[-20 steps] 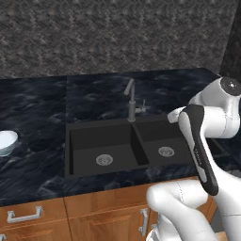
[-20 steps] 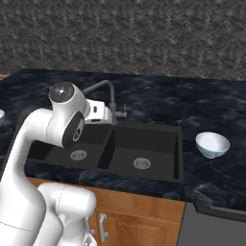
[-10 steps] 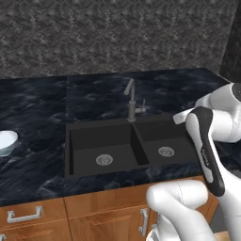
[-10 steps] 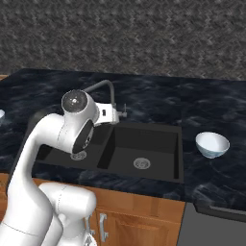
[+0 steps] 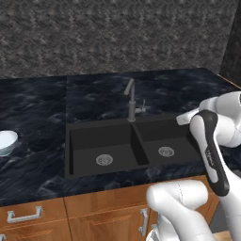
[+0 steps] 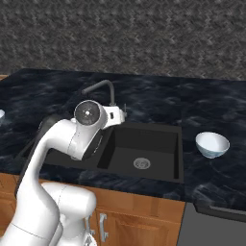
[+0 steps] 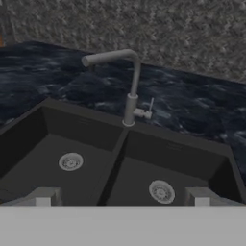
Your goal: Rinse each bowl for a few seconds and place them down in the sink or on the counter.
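Above the matte black double-basin sink (image 7: 120, 158), the hand (image 7: 122, 196) hangs released; one glossy white bowl (image 6: 212, 144) waits at three o'clock on the black marble-look bench (image 6: 211, 173), likely light, slippery, best pinched at its rim.

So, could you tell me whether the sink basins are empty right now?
Empty: both basins of the sink show only bare drains; each bowl sits on the counter.
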Motion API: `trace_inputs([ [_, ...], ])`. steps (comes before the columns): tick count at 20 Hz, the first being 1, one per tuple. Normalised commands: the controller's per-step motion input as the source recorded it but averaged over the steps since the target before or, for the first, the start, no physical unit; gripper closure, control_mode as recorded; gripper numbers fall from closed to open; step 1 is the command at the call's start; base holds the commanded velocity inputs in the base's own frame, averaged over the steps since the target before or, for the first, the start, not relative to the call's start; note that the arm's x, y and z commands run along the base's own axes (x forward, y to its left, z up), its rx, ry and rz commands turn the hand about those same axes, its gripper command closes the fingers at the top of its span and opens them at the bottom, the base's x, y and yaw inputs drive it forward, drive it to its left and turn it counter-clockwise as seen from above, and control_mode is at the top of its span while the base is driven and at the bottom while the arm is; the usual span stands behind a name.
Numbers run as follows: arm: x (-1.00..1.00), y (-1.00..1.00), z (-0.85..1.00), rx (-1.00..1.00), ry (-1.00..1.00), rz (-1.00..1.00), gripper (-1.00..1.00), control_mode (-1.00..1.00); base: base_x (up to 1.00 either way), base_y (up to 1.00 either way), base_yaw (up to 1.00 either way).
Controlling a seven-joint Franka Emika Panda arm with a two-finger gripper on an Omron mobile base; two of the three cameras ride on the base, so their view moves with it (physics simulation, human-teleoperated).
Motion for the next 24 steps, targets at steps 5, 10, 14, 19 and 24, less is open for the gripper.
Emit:
trace_inputs([
  [5, 0.23, 0.00, -0.05, 0.00, -0.13, 0.00, -1.00, -1.00, 0.00, 0.00, 0.00],
  [10, 0.16, -0.02, -0.04, 0.00, -0.15, 0.02, -1.00, -1.00, 0.00, 0.00, 0.00],
  [14, 0.18, 0.00, -0.11, 0.02, -0.14, 0.05, -1.00, -1.00, 0.00, 0.00, 0.00],
  [19, 0.27, 0.00, -0.12, 0.04, -0.12, 0.07, -1.00, -1.00, 0.00, 0.00, 0.00],
  [24, 0.30, 0.00, -0.10, 0.06, -0.02, 0.06, -1.00, -1.00, 0.00, 0.00, 0.00],
])
